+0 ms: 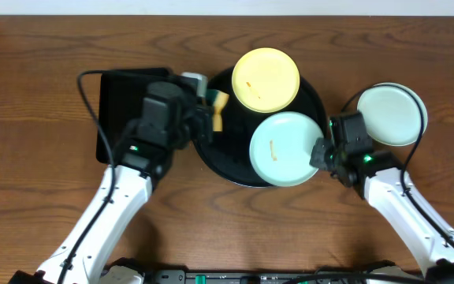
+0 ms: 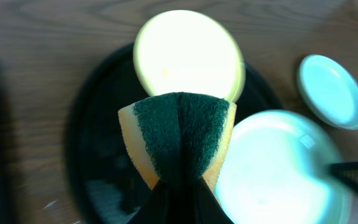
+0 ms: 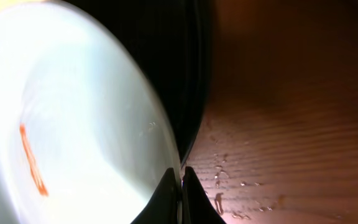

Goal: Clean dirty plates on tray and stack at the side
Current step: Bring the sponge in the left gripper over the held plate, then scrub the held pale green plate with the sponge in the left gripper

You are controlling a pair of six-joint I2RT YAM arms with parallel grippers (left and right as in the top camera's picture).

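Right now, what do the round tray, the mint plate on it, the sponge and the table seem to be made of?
The tray is likely plastic, glossy black; it mirrors light. The mint plate is probably plastic, smooth with a soft sheen. The sponge is yellow foam with a rough dark green scouring face. The table is wood or wood-look laminate; brown grain shows, but which one is unclear.

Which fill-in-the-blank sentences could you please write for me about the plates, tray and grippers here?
The left gripper pinches a folded ____. The black tray bears ____ plates. The right gripper is shut on the rim of the mint plate; the tray's ungripped plate is ____.
Missing words: sponge; two; yellow.
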